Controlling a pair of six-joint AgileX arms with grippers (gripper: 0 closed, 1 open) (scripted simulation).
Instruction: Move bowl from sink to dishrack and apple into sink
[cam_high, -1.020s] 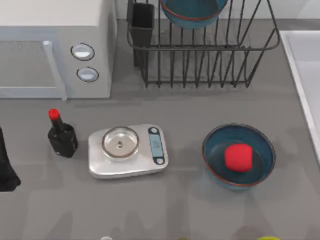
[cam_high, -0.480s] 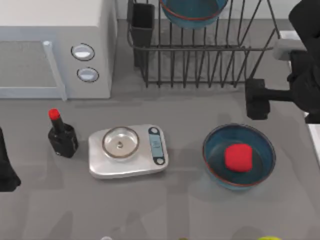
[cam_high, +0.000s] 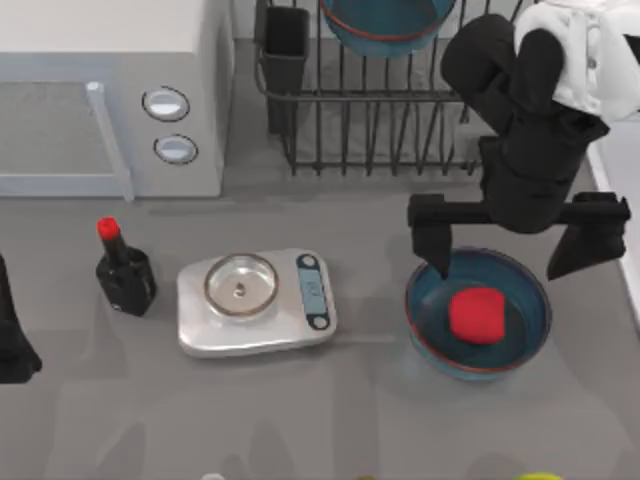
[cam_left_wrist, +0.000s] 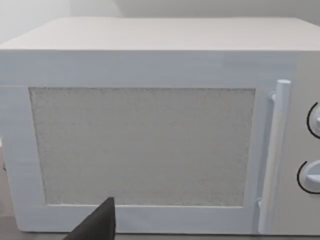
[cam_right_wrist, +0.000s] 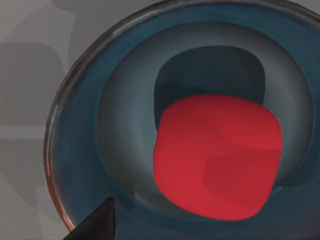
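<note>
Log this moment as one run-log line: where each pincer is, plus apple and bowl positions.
right pincer: open, above apple | apple: in table bowl | second bowl: in dishrack | left pincer: parked, table's left edge

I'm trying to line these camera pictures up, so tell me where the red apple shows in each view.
Top view: the apple lies inside the bowl at the table's right, below the open right gripper.
Left wrist view: it faces the microwave; no apple there.
Right wrist view: apple large, inside the bowl.
Shared landmark: the bowl's reddish rim.
</note>
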